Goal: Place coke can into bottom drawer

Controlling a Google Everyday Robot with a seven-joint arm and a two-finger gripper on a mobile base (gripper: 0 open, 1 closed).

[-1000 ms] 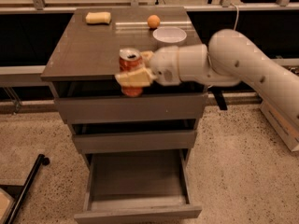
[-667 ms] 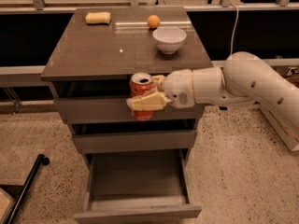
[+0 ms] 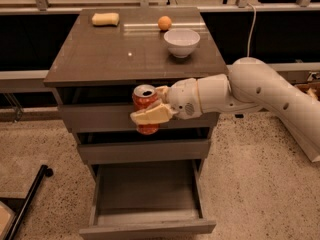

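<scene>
I see the grey-brown cabinet with its flat counter (image 3: 100, 59) filling the middle of my view. The white jointed robot arm (image 3: 260, 89) reaches in from 3 o'clock across the cabinet front. At 6 o'clock the bottom drawer (image 3: 147, 194), a wide shallow grey-brown tray, stands open. On the counter a round white bowl (image 3: 181, 42) sits at 1 o'clock, a yellow sponge block (image 3: 105, 19) at 11, and a small orange ball (image 3: 164, 22) near 12. The hand (image 3: 152, 106) is closed around the red silver-topped coke can (image 3: 144, 96), held upright in front of the upper drawers, above the open one. I cannot read its lettering.
</scene>
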